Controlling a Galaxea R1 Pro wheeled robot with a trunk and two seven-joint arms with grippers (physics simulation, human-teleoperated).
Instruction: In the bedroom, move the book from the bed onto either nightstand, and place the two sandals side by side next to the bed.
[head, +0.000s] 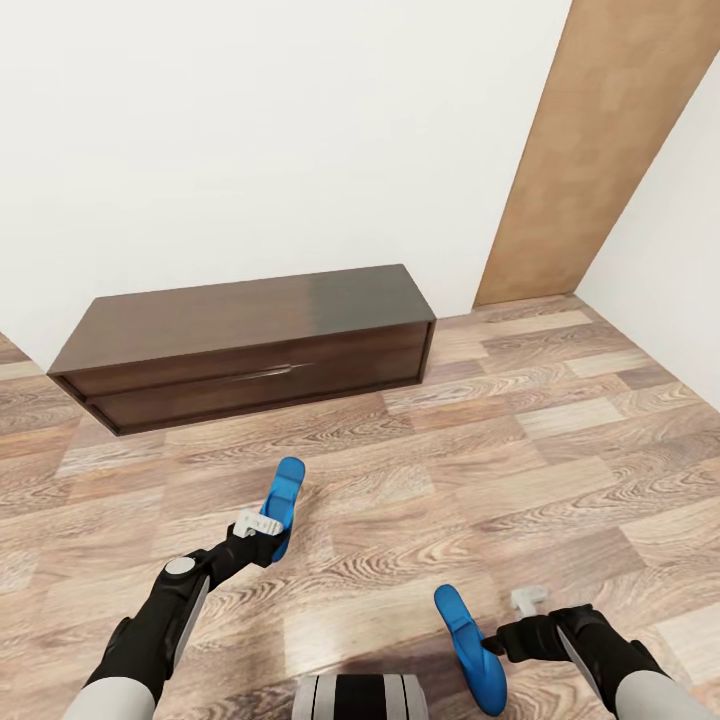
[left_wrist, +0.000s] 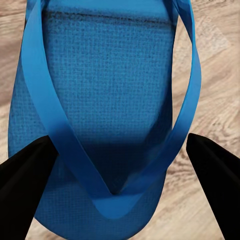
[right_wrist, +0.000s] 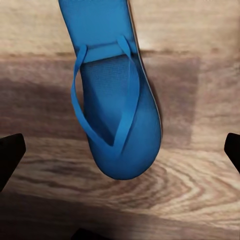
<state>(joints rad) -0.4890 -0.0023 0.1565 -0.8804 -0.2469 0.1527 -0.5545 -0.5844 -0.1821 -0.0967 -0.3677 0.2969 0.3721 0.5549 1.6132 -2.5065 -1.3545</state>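
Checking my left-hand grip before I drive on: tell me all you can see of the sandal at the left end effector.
The left sandal is a bright blue flat flip-flop with a finely textured footbed and a smooth V-shaped strap. It looks like rubber or foam. In the head view it sits at the left end effector, over the wood-plank floor, pointing away toward the dark bench. Wrist view shows black fingers on either side; contact is unclear.

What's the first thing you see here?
Two bright blue sandals stand out against the wood floor: the left gripper has one sandal, and the right gripper has the other sandal. Beyond them, a long dark bench stands against the white wall.
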